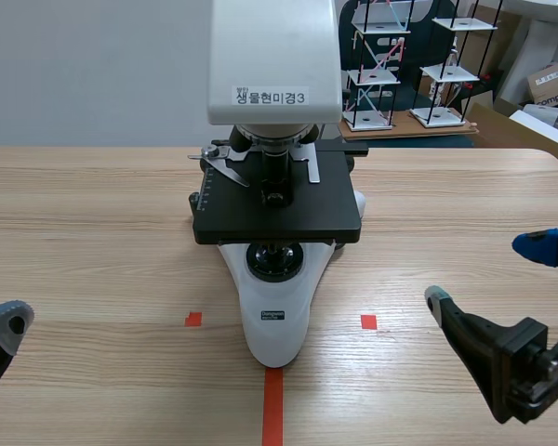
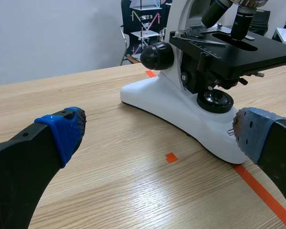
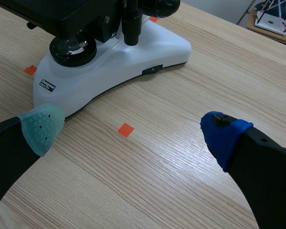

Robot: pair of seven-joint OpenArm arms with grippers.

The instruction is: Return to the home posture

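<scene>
A white microscope (image 1: 277,139) with a black stage stands at the middle of the wooden table (image 1: 93,232). It also shows ahead of the left gripper (image 2: 190,105) and ahead of the right gripper (image 3: 109,62). My left gripper (image 2: 157,131) is open, low at the table's near left, with nothing between its fingers; in the scene view only one fingertip (image 1: 7,321) shows. My right gripper (image 1: 488,269) is open at the near right, to the right of the microscope's base, and it holds nothing (image 3: 133,126).
Behind the table's far edge stand white shelf models with black rods (image 1: 418,65) on a board, and cardboard boxes (image 1: 553,84) at the far right. Bare tabletop lies on both sides of the microscope.
</scene>
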